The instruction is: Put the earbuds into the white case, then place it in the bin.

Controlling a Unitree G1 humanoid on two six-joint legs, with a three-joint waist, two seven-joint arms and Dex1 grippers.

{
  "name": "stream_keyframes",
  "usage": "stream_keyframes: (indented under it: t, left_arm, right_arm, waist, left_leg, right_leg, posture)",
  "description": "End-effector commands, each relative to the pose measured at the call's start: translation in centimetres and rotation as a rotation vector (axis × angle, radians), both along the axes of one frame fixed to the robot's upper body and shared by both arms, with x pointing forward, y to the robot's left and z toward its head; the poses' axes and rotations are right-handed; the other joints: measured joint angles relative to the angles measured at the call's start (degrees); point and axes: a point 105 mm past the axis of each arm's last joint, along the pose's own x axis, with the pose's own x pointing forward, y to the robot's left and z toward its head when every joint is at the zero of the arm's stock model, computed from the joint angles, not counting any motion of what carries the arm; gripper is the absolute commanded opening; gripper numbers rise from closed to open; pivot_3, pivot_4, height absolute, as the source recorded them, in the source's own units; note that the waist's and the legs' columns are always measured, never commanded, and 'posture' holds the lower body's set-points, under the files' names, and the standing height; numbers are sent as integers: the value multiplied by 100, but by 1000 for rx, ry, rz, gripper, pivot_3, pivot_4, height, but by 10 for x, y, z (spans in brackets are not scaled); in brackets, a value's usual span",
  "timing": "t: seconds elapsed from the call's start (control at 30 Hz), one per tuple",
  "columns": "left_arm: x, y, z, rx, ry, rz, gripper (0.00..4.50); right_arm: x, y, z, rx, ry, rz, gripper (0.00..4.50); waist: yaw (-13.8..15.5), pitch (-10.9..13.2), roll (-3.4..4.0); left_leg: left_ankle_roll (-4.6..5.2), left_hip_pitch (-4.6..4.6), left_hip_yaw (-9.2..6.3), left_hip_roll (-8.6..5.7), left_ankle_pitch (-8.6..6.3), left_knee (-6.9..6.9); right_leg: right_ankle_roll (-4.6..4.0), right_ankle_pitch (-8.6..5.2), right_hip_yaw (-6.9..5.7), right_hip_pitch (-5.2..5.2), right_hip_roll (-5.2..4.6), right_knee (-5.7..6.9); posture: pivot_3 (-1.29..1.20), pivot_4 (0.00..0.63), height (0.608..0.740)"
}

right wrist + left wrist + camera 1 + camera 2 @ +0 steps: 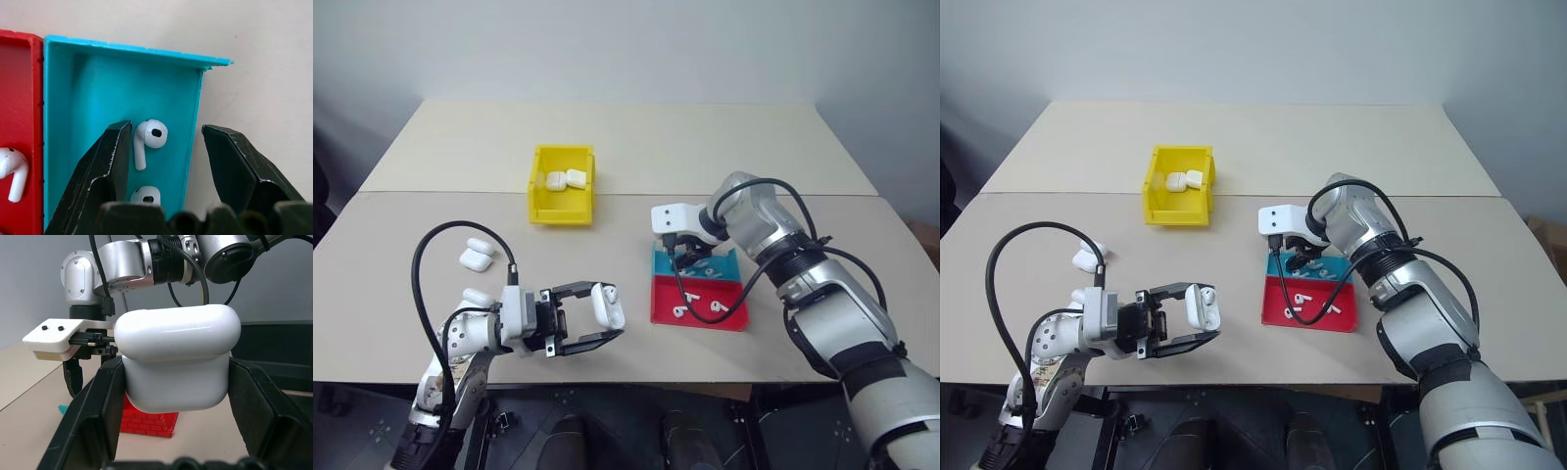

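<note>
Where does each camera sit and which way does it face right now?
Head pair: high, facing down; both arms, table, yellow bin.
Left wrist: along the left gripper, shut on the white case; shares the red tray with the right wrist.
Right wrist: down between the open right gripper at earbuds in the blue tray.

Bright, even light; soft shadows; wrist views' near edges blur.

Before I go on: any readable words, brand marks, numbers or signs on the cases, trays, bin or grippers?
None readable: no text shows on the glossy white earbud case in the left gripper, the flat blue plastic tray, the flat red plastic tray, the yellow plastic bin or the right gripper.
</note>
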Motion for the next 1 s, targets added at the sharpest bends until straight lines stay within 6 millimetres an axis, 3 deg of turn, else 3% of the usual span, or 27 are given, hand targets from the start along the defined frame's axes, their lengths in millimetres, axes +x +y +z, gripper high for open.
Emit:
stream_keyframes:
  t: [0.03,0.9,1.0]
  left_arm:
    - [0,2,8,0,-50,-3,2826]
    - [9,5,12,14,-76,2,2826]
    - [9,5,12,16,-76,1,2826]
  right_arm:
    - [2,2,6,3,-27,-1,2769]
    - [-2,-6,2,-34,-27,4,2769]
    - [-3,-5,2,-32,-26,10,1860]
  waist:
    - [0,0,0]
    - [0,0,0]
    - [0,0,0]
  left_leg:
    - [0,0,0,0,0,0]
    - [0,1,0,0,0,0]
    - [0,1,0,0,0,0]
  right_leg:
    - [0,0,0,0,0,0]
    - [0,0,0,0,0,1]
    - [0,0,0,0,0,1]
  posture:
    - [0,150,740]
    - [0,150,740]
    - [0,150,740]
